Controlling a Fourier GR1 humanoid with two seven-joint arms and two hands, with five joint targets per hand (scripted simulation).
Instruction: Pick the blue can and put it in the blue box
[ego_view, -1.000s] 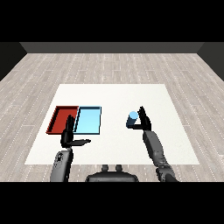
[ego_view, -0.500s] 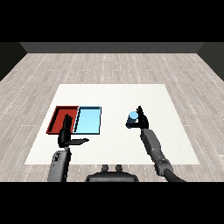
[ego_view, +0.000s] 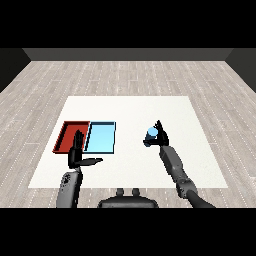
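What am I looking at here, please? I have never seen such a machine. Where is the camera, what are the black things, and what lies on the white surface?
This is a humanoid robot at a white table. The one picture is taken as from the robot's head, looking down and forward, so you see its own two grey forearms coming in from the lower corners. The black things are its hands.

The right hand is curled round a small blue can. The left hand holds nothing; its fingers are straight and point up, with the thumb out to the side.

On the left part of the table lie two flat trays side by side: a red tray and, to its right, a light blue tray. Both look empty. The can is meant to go into the light blue one, and it is not there yet.
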